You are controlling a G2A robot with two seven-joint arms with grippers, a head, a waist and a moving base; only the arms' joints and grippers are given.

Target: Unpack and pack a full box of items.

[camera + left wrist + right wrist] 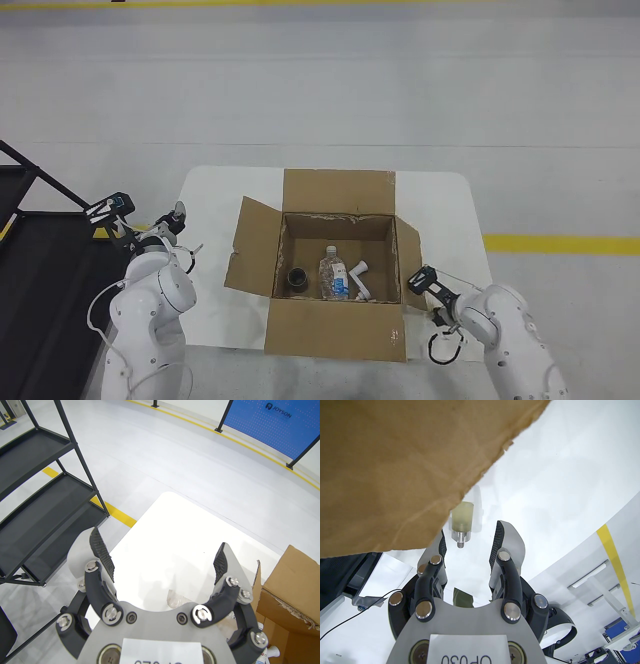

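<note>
An open cardboard box (330,330) stands mid-table, flaps spread. Inside lie a clear bottle (333,274), a black ring-shaped item (298,279) and a white part (362,281). My right gripper (470,546) is open beside the box's right flap (395,475). A yellowish cylinder with a metal threaded stud (461,520) lies on the table just past its fingertips, the stud pointing in between them. In the top view that right gripper (422,281) sits at the box's right front corner. My left gripper (160,555) is open and empty above the table's left corner, over a clear plastic-wrapped item (176,598).
A black shelf rack (37,520) stands off the table's left edge. The white table (440,210) has bare surface behind and to both sides of the box. The box wall (287,590) is close to the right gripper.
</note>
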